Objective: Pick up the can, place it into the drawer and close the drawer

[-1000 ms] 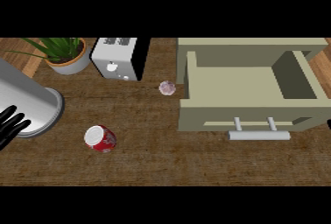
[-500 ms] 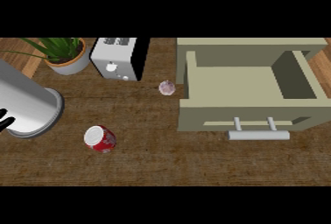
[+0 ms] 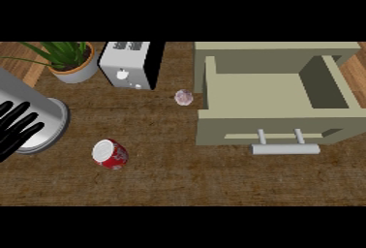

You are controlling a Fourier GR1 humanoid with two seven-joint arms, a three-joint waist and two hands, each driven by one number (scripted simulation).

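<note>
The red can [image 3: 109,154] stands upright on the wooden counter, at the lower left, its pale end facing up. The beige drawer [image 3: 275,127] stands pulled open at the right, its inside bare, with a grey bar handle [image 3: 284,148] on its front. My left hand [image 3: 16,127] shows at the left edge with straight, spread fingers lying over a metal cylinder, well to the left of the can and not touching it. My right hand is out of sight.
A large metal cylinder [image 3: 44,123] rests at the left edge. Behind it stand a potted plant [image 3: 70,60] and a white toaster [image 3: 129,65]. A small pinkish round object [image 3: 184,97] sits just left of the drawer.
The left hand had nearly slipped out of view half a second ago; now its fingers reach further in over the metal cylinder. The can and drawer have not moved.
</note>
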